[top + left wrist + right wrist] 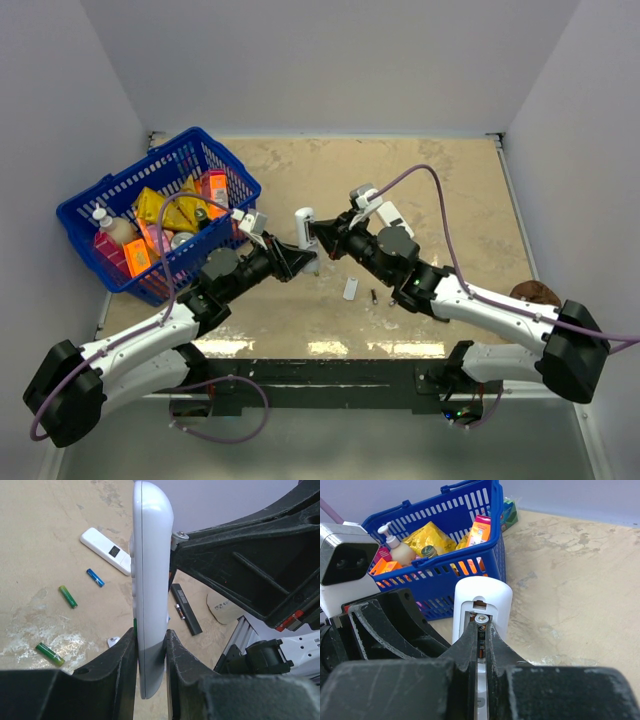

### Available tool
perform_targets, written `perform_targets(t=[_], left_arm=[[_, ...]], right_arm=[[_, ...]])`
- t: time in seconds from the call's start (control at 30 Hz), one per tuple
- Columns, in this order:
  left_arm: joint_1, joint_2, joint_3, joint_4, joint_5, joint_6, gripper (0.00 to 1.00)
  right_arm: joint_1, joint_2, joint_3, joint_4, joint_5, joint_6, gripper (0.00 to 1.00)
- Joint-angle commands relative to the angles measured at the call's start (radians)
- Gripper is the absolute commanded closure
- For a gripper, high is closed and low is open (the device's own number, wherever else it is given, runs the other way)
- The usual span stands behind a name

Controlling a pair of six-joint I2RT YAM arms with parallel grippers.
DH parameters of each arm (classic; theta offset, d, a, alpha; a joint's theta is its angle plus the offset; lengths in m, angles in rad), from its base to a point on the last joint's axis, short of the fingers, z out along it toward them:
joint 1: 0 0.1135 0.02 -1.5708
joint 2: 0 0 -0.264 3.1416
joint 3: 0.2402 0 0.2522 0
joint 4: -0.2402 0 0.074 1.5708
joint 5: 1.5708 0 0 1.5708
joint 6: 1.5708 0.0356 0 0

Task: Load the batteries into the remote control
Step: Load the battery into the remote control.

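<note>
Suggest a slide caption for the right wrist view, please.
Right gripper holds a battery in the open compartment of the remote control, blue basket behind.

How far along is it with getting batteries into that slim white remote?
Done: the remote has its back off, with the compartment exposed. In hand: the left gripper clamps the remote upright while the right gripper holds a battery at the open compartment, not clearly seated. Left: a blue battery and two green batteries lie loose on the table, and the compartment is not yet closed.
</note>
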Motion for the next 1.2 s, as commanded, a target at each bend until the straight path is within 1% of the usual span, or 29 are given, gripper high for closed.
perform_targets(t=[0.0, 0.23, 0.53, 0.7, 0.87, 1.03, 1.17], left_arm=[[0.001, -0.009, 0.051, 0.104, 0.032, 0.020, 1.00], [0.001, -0.003, 0.054, 0.106, 0.035, 0.020, 1.00], [-0.001, -0.024, 0.062, 0.080, 0.012, 0.051, 1.00], [0.001, -0.038, 0.053, 0.083, -0.010, 0.056, 1.00], [0.001, -0.026, 0.049, 0.109, 0.010, 0.053, 1.00], [0.001, -0.022, 0.037, 0.127, 0.013, 0.043, 1.00], [0.001, -0.016, 0.030, 0.150, 0.021, 0.036, 1.00]], right_arm=[[0.007, 0.020, -0.019, 0.052, 0.028, -0.005, 1.00], [0.015, 0.047, -0.016, 0.081, 0.024, 0.002, 1.00], [0.020, 0.035, -0.011, -0.023, 0.067, -0.055, 1.00], [0.020, 0.020, -0.031, -0.068, 0.094, -0.037, 1.00], [0.021, 0.013, -0.051, -0.059, 0.116, 0.006, 0.92], [0.023, 0.000, -0.053, -0.074, 0.217, 0.077, 0.91], [0.023, -0.002, -0.051, -0.073, 0.228, 0.103, 0.88]])
